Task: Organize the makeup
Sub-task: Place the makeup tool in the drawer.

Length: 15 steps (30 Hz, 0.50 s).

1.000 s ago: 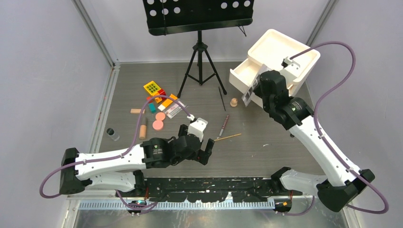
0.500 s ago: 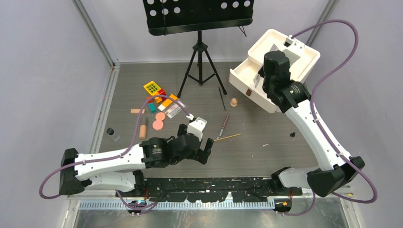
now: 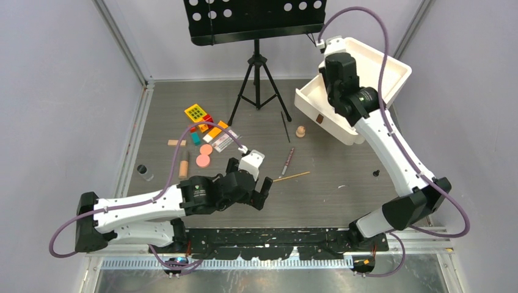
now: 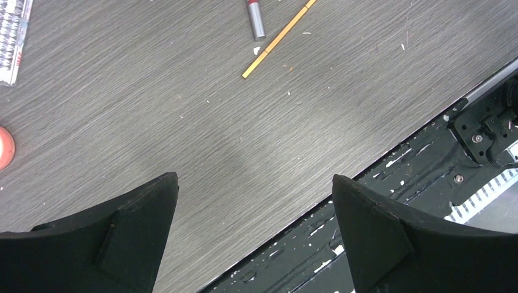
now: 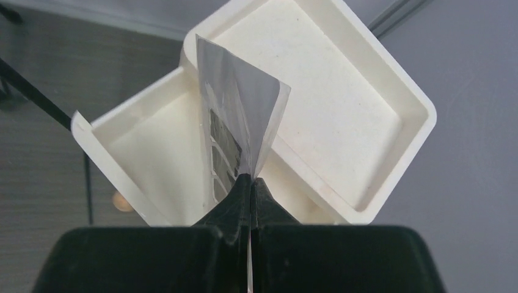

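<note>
Along the left side of the worktop (image 3: 330, 195), a clear black-capped bottle (image 3: 145, 172) stands by itself, while the tan tube (image 3: 183, 165) and two pink round compacts (image 3: 203, 160) lie just below the toy blocks (image 3: 196, 113). Right of these, the left claw (image 4: 253, 178) hangs over bare wood close to the near edge, spread as wide as it goes and holding nothing. Just beyond it lie a red-and-silver pencil (image 3: 288, 161) and a thin orange pencil (image 3: 294, 176), both loose. At the far right, the right claw (image 5: 250, 183) is pinched fully shut on the bottom edge of the white palette with dark squares (image 5: 235, 122). It holds the palette upright above the white drawer box (image 5: 317, 79), roughly over the wall between the pulled-out drawer and the top tray. That grip looks risky: it takes only a narrow strip of a thin, bendy sheet, so the palette could slip or swing. Let go from here, it might catch on the dividing wall, straddle both compartments, or tip out onto the worktop.
</note>
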Each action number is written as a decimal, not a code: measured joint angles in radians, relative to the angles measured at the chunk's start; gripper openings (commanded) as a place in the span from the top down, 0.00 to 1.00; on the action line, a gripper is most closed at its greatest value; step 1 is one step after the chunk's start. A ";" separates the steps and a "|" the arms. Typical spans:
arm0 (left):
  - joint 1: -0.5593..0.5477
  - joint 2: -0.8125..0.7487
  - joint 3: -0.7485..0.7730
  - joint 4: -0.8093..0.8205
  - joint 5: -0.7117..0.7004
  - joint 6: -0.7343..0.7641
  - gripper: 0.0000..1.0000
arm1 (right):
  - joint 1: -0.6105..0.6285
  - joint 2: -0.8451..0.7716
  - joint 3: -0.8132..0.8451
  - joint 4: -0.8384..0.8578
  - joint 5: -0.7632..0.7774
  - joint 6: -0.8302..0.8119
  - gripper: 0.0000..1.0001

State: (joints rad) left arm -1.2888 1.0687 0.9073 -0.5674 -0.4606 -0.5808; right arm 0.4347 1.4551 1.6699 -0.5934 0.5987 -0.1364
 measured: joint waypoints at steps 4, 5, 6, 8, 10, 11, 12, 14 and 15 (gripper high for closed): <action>0.006 -0.020 0.000 -0.010 -0.004 0.014 0.00 | 0.000 0.074 0.026 -0.085 0.013 -0.139 1.00; 0.008 -0.027 0.000 -0.010 -0.005 0.016 0.00 | 0.000 0.090 0.031 -0.099 0.022 -0.162 1.00; 0.010 -0.032 0.000 -0.011 -0.008 0.017 0.00 | 0.000 0.110 0.038 -0.117 0.035 -0.188 1.00; 0.013 -0.036 0.000 -0.011 -0.008 0.018 0.00 | 0.000 0.148 0.048 -0.145 0.072 -0.234 1.00; 0.016 -0.036 0.000 -0.014 -0.010 0.019 0.00 | 0.000 0.179 0.051 -0.159 0.113 -0.276 1.00; 0.016 -0.036 0.000 -0.015 -0.010 0.019 0.00 | 0.000 0.192 0.053 -0.164 0.132 -0.293 1.00; 0.018 -0.037 0.000 -0.015 -0.010 0.019 0.00 | 0.000 0.204 0.053 -0.166 0.154 -0.314 1.00; 0.019 -0.037 0.000 -0.015 -0.010 0.018 0.00 | 0.000 0.225 0.053 -0.167 0.200 -0.350 0.98; 0.020 -0.038 0.000 -0.015 -0.010 0.018 0.00 | 0.000 0.235 0.053 -0.167 0.225 -0.369 0.97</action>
State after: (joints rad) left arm -1.2686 1.0306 0.9073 -0.5827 -0.4702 -0.5625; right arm 0.4347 1.6905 1.7233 -0.7605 0.8238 -0.5053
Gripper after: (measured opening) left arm 0.996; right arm 0.020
